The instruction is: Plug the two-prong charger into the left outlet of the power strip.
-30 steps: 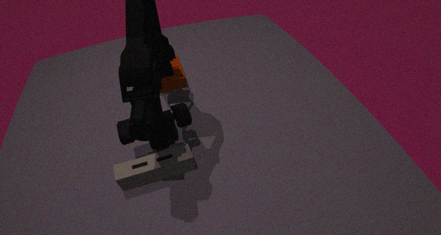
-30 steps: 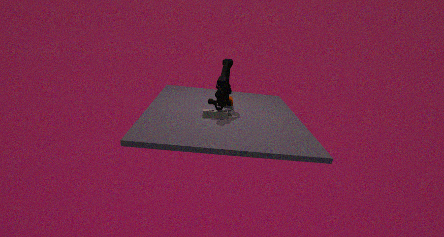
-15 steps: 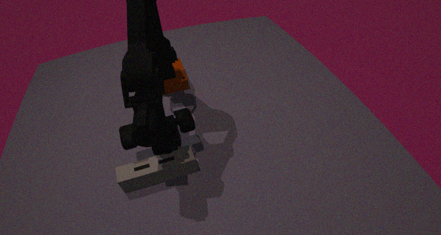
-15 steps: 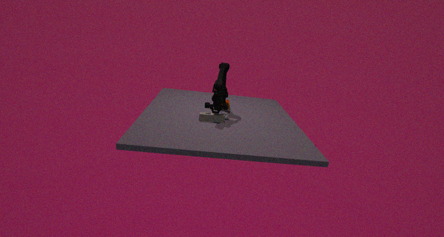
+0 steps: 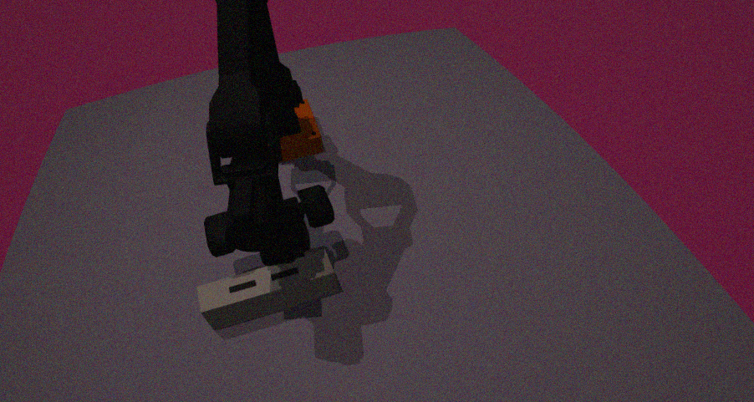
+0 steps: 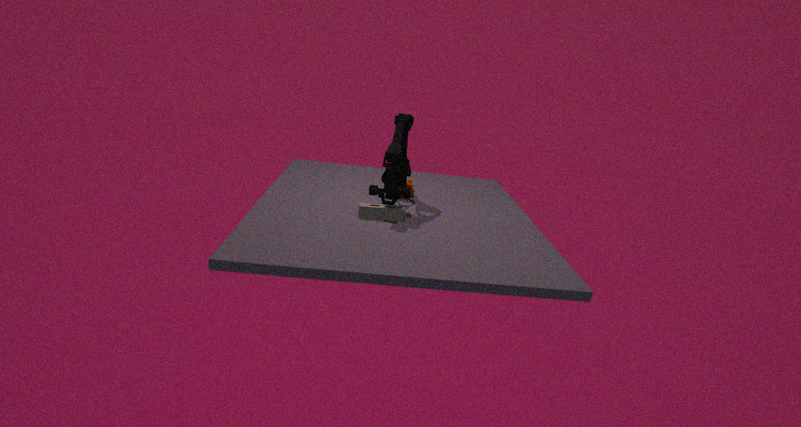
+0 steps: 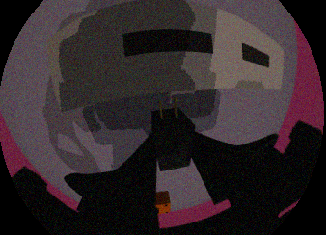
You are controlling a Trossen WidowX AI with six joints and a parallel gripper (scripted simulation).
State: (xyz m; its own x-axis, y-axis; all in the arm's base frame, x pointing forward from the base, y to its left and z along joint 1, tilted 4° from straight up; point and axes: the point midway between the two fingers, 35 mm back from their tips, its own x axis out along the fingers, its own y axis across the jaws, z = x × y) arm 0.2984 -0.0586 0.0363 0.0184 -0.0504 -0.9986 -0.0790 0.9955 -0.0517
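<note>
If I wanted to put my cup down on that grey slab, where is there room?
The grey slab is bare to the right of the shadows, along its near edge, and on the far left. It is crowded mid-left, where the black end effector, shut on the charger, hangs over the pale power strip.
</note>
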